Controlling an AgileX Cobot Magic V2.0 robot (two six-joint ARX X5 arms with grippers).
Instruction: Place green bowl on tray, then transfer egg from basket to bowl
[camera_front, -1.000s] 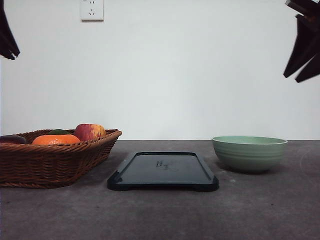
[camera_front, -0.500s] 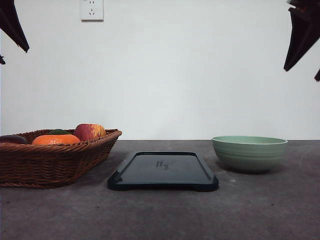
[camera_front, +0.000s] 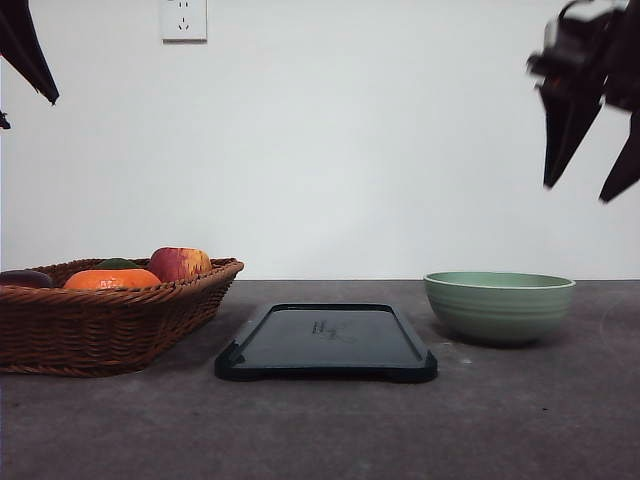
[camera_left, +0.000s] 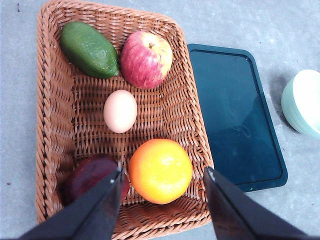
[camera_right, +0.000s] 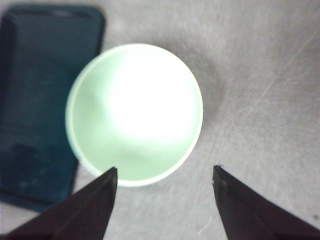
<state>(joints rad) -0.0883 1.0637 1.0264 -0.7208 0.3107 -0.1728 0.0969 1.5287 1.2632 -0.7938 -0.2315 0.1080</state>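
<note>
Front view is showing the first step barely under way: the green bowl (camera_front: 499, 306) is sitting on the table (camera_front: 320, 430) to the right of the tray (camera_front: 326, 342), apart from it, and nothing is lying on the tray.

Going left to right, the left gripper (camera_left: 162, 175) is hanging high above the basket (camera_front: 110, 318) with its fingers spread wide and gripping nothing. The left wrist view is showing the basket's load: an avocado (camera_left: 89, 49), an apple (camera_left: 146, 59), the egg (camera_left: 120, 111) near the middle, an orange (camera_left: 160, 171) and a dark reddish fruit (camera_left: 92, 176) I cannot name.

The bowl is holding nothing. The right gripper (camera_front: 585, 190) is hovering well above it, fingers parted wide and empty.

My judgement: the next move is calling for the right gripper to descend, pinch the bowl's rim, lift and set it on the tray.
</note>
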